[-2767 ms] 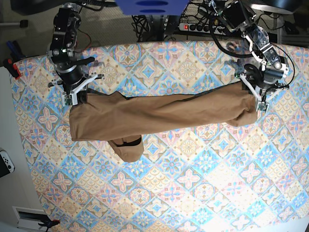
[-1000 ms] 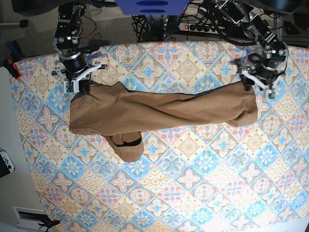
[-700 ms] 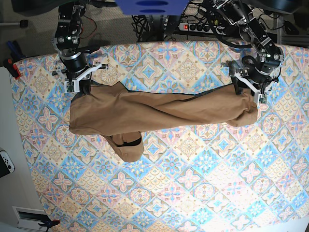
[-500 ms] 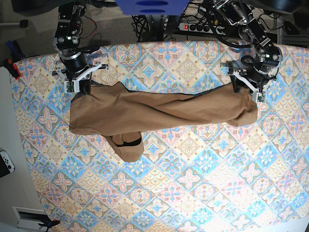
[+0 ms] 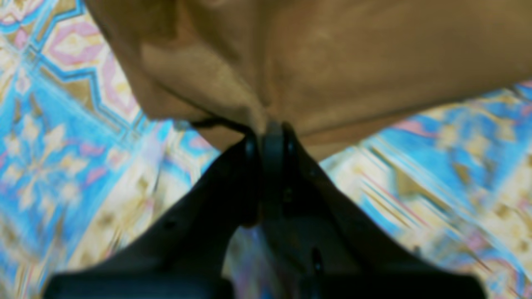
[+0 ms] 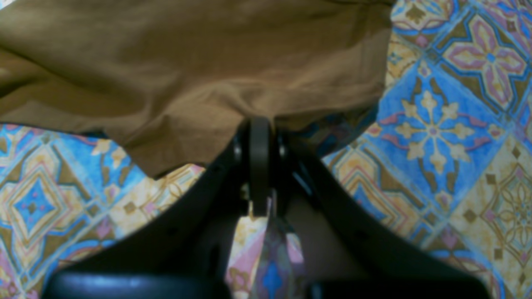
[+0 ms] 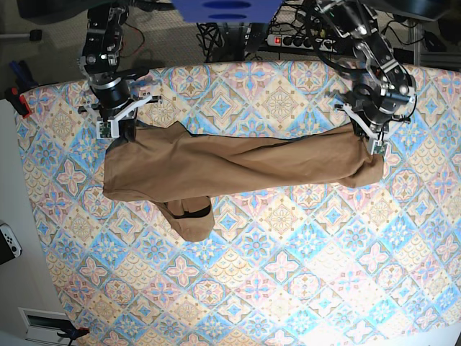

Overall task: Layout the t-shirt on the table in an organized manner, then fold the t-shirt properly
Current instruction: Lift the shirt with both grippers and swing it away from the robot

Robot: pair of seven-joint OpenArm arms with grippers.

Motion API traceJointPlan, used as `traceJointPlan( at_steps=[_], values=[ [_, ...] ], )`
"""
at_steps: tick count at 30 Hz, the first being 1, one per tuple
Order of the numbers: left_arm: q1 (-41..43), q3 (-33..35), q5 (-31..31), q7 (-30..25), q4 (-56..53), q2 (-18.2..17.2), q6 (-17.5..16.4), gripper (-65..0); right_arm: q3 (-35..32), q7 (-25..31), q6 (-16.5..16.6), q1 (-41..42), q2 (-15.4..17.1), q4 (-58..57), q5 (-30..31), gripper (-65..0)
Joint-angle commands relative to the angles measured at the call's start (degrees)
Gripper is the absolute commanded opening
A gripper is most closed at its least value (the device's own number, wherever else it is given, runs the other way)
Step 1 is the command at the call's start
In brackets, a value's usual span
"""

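T-shirt (image 7: 238,166) bunched on table (image 7: 288,274), left claw (image 7: 366,134) newly pinching it, right claw (image 7: 122,130) still clamped on it

Matt soft tan cloth t-shirt (image 7: 238,164), smooth printed cloth table (image 7: 288,274)

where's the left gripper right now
In the base view the left gripper is at the right, shut on the t-shirt's upper right corner over the table.
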Motion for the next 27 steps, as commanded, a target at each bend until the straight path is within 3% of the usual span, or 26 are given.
traceJointPlan(
  at_steps=[1,6,11,19,27],
  values=[
    [-0.59,-0.36,-0.8,-0.5,4.78,0.05,-0.1,-65.0,1.05,1.47,0.02,-1.62,0.29,1.3,0.33,-65.0],
    [-1.38,-1.95,-0.8,4.69,15.94,3.13,-0.1,-65.0,3.16,3.4,0.02,-2.41,0.11,2.0,0.5,-65.0],
    [-6.12,-2.3,-0.8,10.49,16.56,2.86,-0.1,-65.0,3.42,6.04,0.02,-0.83,0.11,2.09,0.42,-65.0],
    [-15.62,-2.21,-0.37,20.78,16.64,2.69,-0.1,-65.0,3.51,5.69,0.02,6.2,0.11,2.0,0.33,-65.0],
    [-27.84,-1.16,-0.1,31.85,16.38,-1.45,-0.1,-65.0,7.03,-7.76,0.02,20.88,0.55,2.0,0.24,-65.0]
  ],
)
